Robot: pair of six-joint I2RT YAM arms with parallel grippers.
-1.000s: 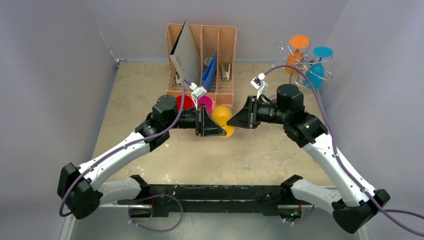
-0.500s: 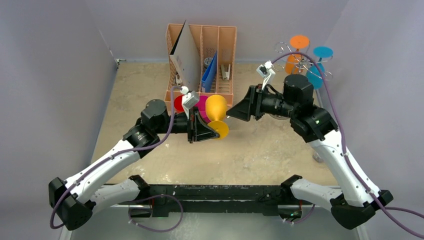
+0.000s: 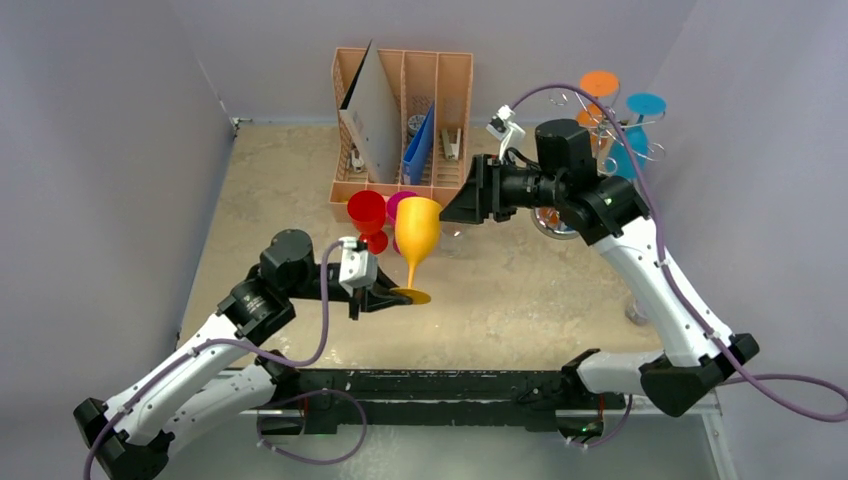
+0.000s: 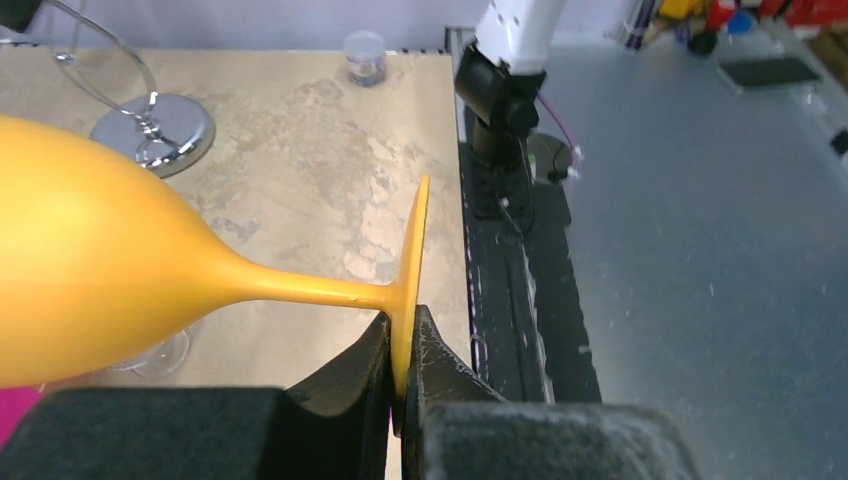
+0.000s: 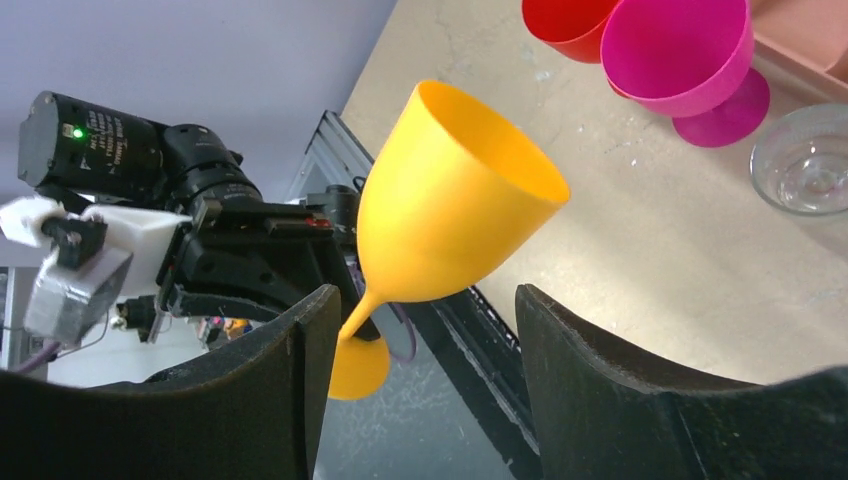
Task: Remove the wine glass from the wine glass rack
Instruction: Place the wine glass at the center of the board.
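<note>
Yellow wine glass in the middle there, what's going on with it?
The left gripper is pinching the yellow wine glass by the edge of its foot, holding it on its side. The right gripper is open, apart from it. An orange glass and a blue glass hang on the wire rack. A red glass and a pink glass stand nearby.

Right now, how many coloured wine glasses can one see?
5. Yellow glass in the left gripper; red and magenta standing before the organiser; orange and blue hanging on the rack. The right arm may hide others.
</note>
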